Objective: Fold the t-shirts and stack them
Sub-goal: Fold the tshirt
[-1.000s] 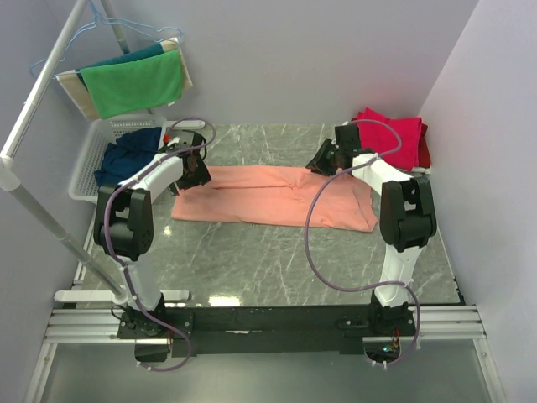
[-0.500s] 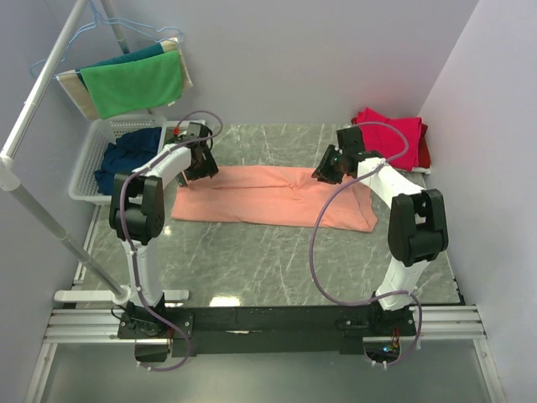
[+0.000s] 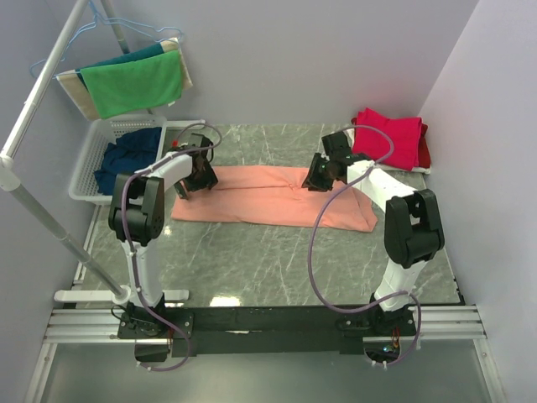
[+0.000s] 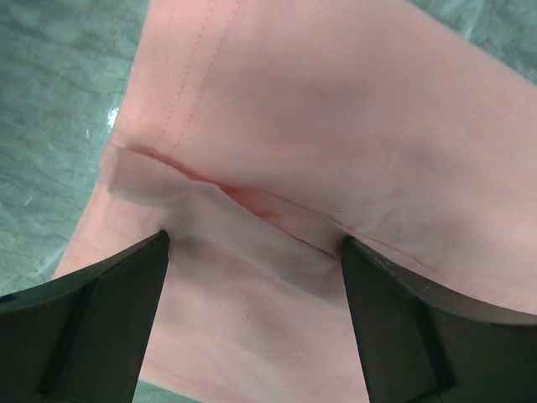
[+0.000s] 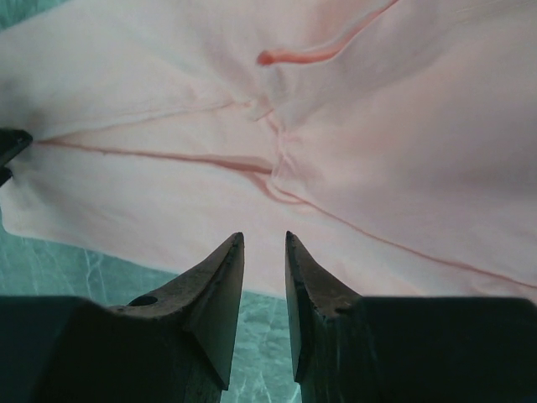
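Salmon tee (image 3: 277, 197) lies flat mid-surface (image 3: 252, 260), already folded lengthwise into a long band. That layout probably sets it up for the cross fold, which would explain one arm parked at each part of the band.

Left fingers (image 4: 109, 311) sit at the tee's left end, spread wide. They straddle a small doubled-over flap where the hem seam shows. Nothing is pinched, and the cloth between them lies loose. The tips look close to the cloth, but contact can't be confirmed. Judgement: lined up to grab that end.

Right fingers (image 5: 210, 302) sit over the tee's near side, right of its middle, near the wrinkles where seams meet. They are nearly together with only a thin gap, and bare surface shows through it. They hold nothing and no cloth is caught. Judgement: too narrow to take the edge without spreading first.

Crimson stack (image 3: 394, 138) sits folded beyond the tee's right end, likely the pile this one joins. Navy tee (image 3: 126, 155) is bunched in the basket (image 3: 84, 172) off the tee's left end, unfolded and apparently waiting its turn.
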Tool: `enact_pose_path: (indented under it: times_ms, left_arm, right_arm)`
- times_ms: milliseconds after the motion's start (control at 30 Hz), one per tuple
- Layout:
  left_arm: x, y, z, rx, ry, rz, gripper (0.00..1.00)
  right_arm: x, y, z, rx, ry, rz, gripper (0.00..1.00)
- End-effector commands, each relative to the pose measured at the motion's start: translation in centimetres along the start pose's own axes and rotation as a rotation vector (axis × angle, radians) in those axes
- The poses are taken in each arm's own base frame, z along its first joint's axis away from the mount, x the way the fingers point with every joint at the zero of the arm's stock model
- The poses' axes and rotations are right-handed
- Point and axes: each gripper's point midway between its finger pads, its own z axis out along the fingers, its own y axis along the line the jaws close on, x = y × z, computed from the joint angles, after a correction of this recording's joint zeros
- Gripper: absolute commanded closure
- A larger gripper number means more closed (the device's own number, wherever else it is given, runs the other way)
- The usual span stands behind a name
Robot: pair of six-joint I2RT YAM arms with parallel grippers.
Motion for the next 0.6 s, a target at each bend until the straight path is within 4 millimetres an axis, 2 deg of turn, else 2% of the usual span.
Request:
enact_pose_path:
  times_ms: [0, 33, 100, 133, 200, 233, 300, 367, 400, 467, 567]
  left_arm:
    - [4.2, 3.6, 0.5, -0.140, 0.065, 0.036, 0.11]
    - [5.2, 4.2, 0.1, -0.159, 0.077, 0.046, 0.11]
    - [6.1, 4.8, -0.8, -0.177, 0.073, 0.044, 0.11]
    - [7.2, 5.7, -0.9, -0.199, 0.091, 0.051, 0.11]
    - [7.9, 6.0, -2.0, -0.204, 0.081, 0.037, 0.11]
    - [9.0, 7.1, -2.1, -0.231, 0.101, 0.043, 0.10]
    - [9.3, 7.7, -3.2, -0.236, 0.096, 0.018, 0.10]
    - [10.8, 9.1, -3.9, -0.265, 0.124, 0.021, 0.10]
    - [10.9, 9.2, -4.8, -0.254, 0.118, 0.006, 0.10]
    - [12.3, 10.0, -6.0, -0.263, 0.154, 0.017, 0.10]
    - [13.9, 9.3, -8.9, -0.217, 0.169, 0.079, 0.11]
  right_arm:
    - [-0.9, 2.1, -1.4, -0.029, -0.039, -0.057, 0.66]
    - [-0.8, 2.1, -1.4, -0.029, -0.035, -0.061, 0.66]
    - [-0.8, 2.2, -1.3, -0.020, -0.033, -0.071, 0.66]
    - [-0.8, 2.1, -1.3, -0.015, -0.033, -0.070, 0.66]
    - [-0.8, 2.2, -1.4, -0.016, -0.032, -0.076, 0.66]
    - [-0.8, 2.1, -1.4, -0.015, -0.035, -0.077, 0.66]
    - [-0.8, 2.0, -1.5, -0.006, -0.034, -0.079, 0.66]
    - [-0.8, 1.8, -1.6, 0.007, -0.034, -0.079, 0.66]
    - [-1.0, 1.5, -1.8, 0.022, -0.047, -0.078, 0.66]
    - [-1.1, 1.1, -2.1, 0.051, -0.053, -0.071, 0.66]
    - [-1.9, -0.2, -2.7, 0.136, -0.085, -0.056, 0.66]
